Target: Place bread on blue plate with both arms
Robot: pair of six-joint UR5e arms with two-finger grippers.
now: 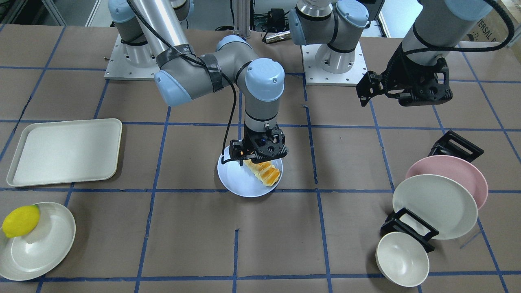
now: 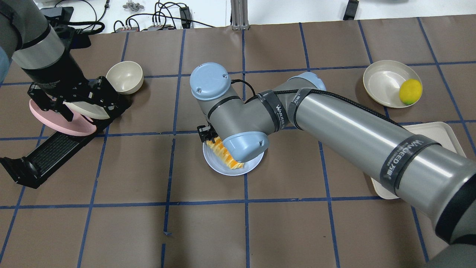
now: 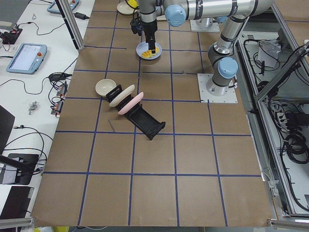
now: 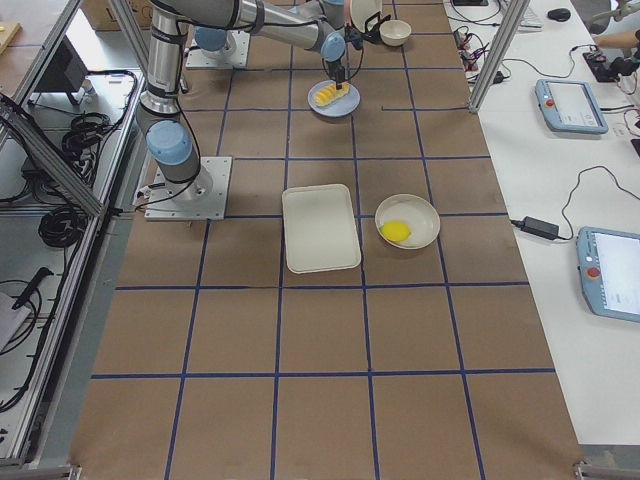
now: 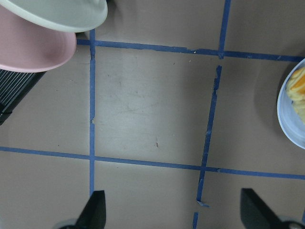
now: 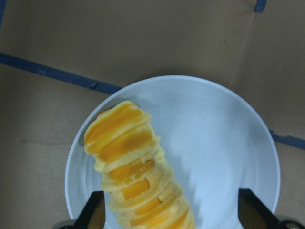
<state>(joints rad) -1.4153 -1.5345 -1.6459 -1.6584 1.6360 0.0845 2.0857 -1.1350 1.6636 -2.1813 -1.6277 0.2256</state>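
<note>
The bread, a loaf with orange and cream stripes, lies on the blue plate near the table's middle. My right gripper hangs straight down over the plate. In the right wrist view its fingertips stand wide apart on either side of the bread, open, with the plate under it. My left gripper is open and empty, held above bare table near the dish rack. The left wrist view shows its fingertips apart and the plate's edge at the right.
A black dish rack holds a pink plate and a cream plate, with a cream bowl beside it, on my left side. A cream tray and a cream plate with a yellow lemon are on my right side.
</note>
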